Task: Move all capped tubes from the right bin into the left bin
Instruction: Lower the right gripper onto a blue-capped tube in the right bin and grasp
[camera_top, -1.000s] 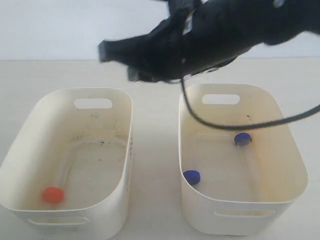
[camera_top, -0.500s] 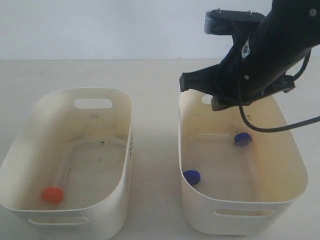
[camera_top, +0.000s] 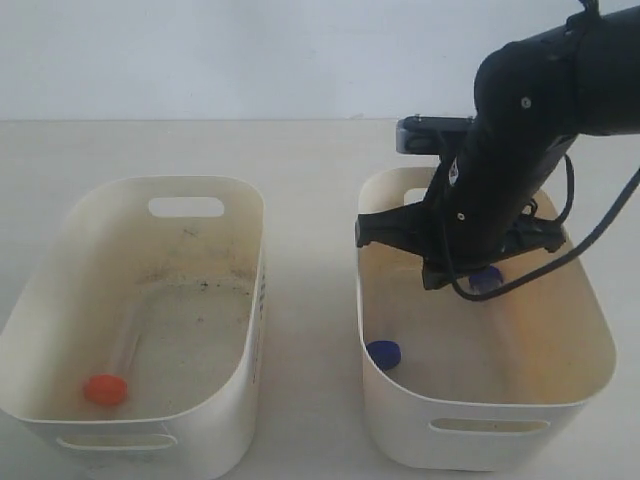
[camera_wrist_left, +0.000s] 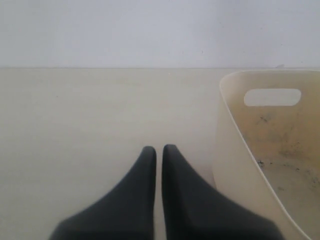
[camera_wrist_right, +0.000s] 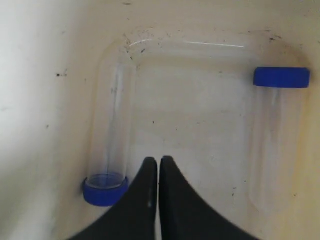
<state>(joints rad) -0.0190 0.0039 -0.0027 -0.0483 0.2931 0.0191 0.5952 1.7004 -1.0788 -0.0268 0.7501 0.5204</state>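
Two blue-capped tubes lie flat on the floor of the right bin, which stands toward the bench's right edge. One tube lies close along the bin wall that faces the bench's middle, its cap toward the bench edge nearest the exterior camera. The other tube lies toward the right edge.

Your main risk is the pinched right gripper. Its fingers stand almost together with only a thin slit between them, and they hold nothing. If you go lower like this, they will likely press on the floor or shove a tube. A round tube would probably roll. The wall-side tube also seems to leave little room for a finger beside it.

The fingertips sit above the tubes, touching neither.

An orange-capped tube lies in the left bin. The left gripper has its fingers nearly together and empty, over bare bench beside that bin.
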